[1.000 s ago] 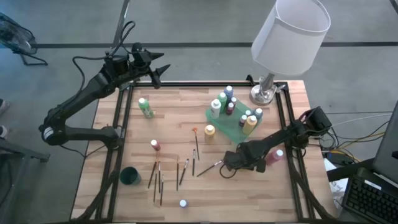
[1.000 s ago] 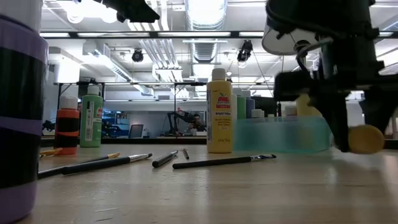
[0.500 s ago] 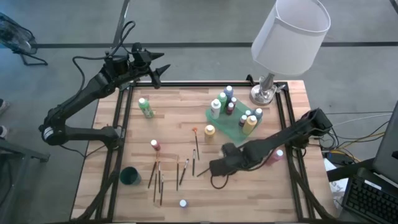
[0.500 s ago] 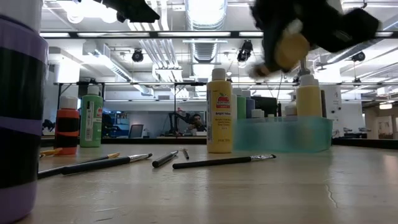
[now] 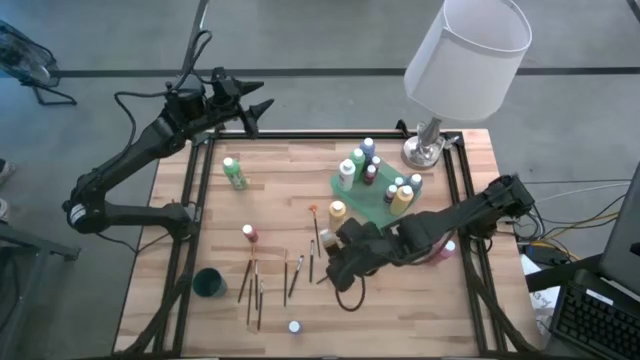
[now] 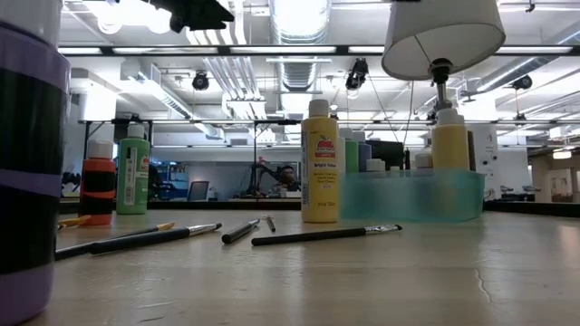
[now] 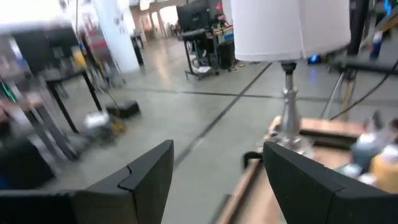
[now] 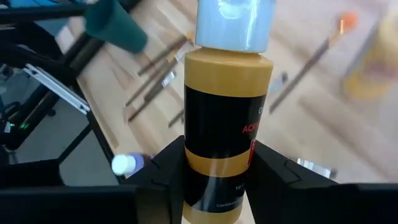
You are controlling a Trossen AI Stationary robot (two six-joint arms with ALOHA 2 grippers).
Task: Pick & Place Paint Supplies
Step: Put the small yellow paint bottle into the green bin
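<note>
My right gripper (image 5: 330, 247) hangs over the table's middle, shut on an ochre paint bottle (image 8: 227, 106) with a black label and a white cap. It is above the low view's frame. Below it, several thin brushes (image 5: 290, 277) lie flat on the wood. A yellow bottle (image 5: 338, 210) stands beside the translucent green tray (image 5: 372, 203), which holds several bottles. A green bottle (image 5: 235, 172) and a red one (image 5: 249, 233) stand to the left, and a pink one (image 5: 444, 250) stands under the right arm. My left gripper (image 5: 262, 108) waits open beyond the far left corner. My right gripper pinches the lower body of the ochre bottle (image 8: 217, 163) between its two fingers (image 8: 169, 171), one on each side. The gripper slants downward. The bottle is lifted clear of the table, its white cap (image 8: 235, 23) at the end away from the fingers.
A lamp (image 5: 465, 55) with a white shade stands at the far right corner. A dark green cup (image 5: 209, 283) sits near the left front, and a white-capped bottle (image 5: 294, 326) near the front edge. Bare wood lies at the right front.
My right gripper has risen from the table with the ochre bottle, rolling its wrist, and has moved toward the table's left over the brushes. The bottle, low at the table before, is now lifted clear and out of the low view.
</note>
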